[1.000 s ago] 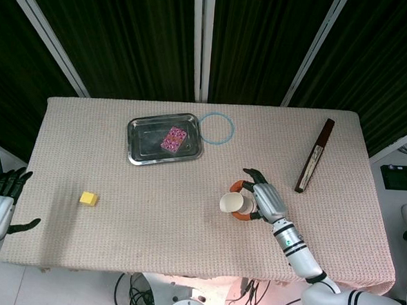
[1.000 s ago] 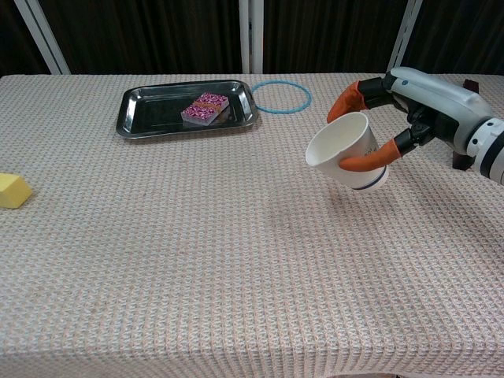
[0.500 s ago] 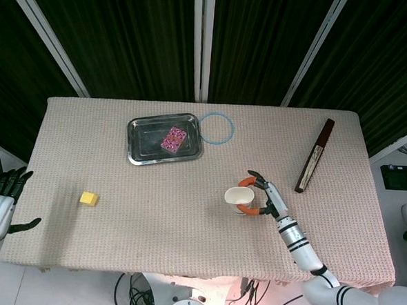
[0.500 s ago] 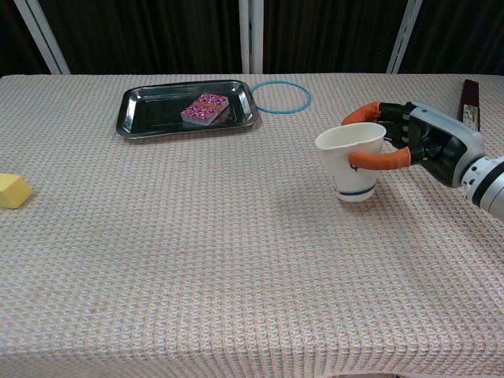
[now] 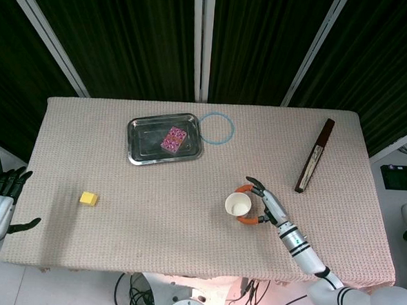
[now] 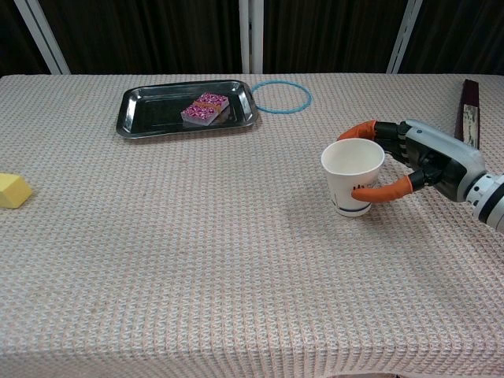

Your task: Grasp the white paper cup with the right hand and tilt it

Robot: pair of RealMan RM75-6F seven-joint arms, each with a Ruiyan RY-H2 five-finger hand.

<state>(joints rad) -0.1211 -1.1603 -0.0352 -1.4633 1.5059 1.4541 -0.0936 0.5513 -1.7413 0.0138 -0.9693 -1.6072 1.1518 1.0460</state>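
Paper cup (image 6: 353,177) upright, empty, right hand (image 6: 425,155) fingers (image 6: 383,191) curled around it, patterned packet (image 6: 205,108) in steel tray (image 6: 150,120).

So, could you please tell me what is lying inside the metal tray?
Inside the metal tray lies one small pink patterned packet, towards its right end. Whatever is beneath the packet is covered.

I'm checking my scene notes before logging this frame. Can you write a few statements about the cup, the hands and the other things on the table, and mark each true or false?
1. The right hand has its fingers around the white paper cup. True.
2. The cup lies on its side. False: it stands upright on the table, mouth up.
3. The patterned pink packet lies inside the metal tray. True.
4. The blue ring circles the cup. False: it lies beside the tray.
5. The left hand holds the yellow block. False: it is off the table's edge, holding nothing.
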